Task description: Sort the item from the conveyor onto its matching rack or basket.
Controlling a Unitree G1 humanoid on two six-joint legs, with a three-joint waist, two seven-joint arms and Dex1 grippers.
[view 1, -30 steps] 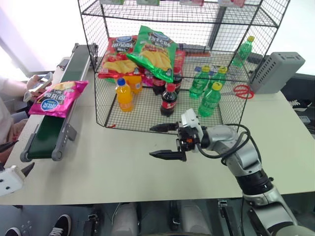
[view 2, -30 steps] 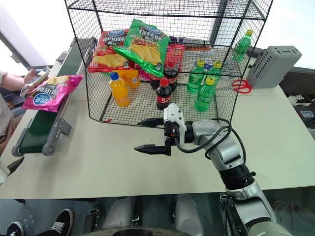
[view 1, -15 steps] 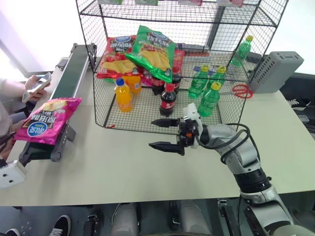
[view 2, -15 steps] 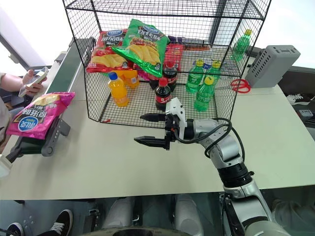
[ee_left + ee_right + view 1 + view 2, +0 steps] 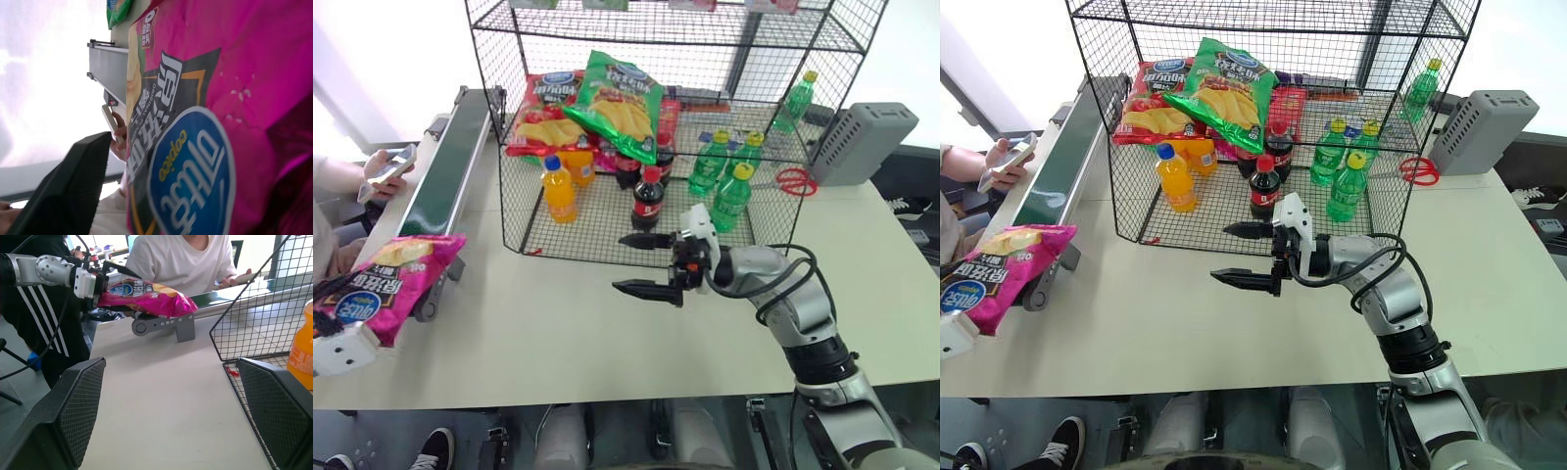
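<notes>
1. Table: pale top; everything stands on it.
2. Black wire rack at the far middle of the tabletop, open front facing me. Middle tier holds a red crisp bag and a green crisp bag; lower tier holds an orange drink bottle, cola bottles and green bottles.
3. Conveyor along the table's left edge, dark-green belt, near end by the front-left corner.
4. My right arm reaches in from the front-right, forearm bent across, gripper pointing left and about level. My right gripper hangs just above the tabletop, in front of the rack's front edge; fingers spread wide, nothing between them.
5. My left gripper is at the table's front-left corner, past the conveyor's near end.
6. Pink crisp bag is clamped at its near end in my left gripper, off the belt, far end overlapping the conveyor's near end; well apart from my right gripper.
7. A person's hand with a phone, beyond the conveyor's left side.
</notes>
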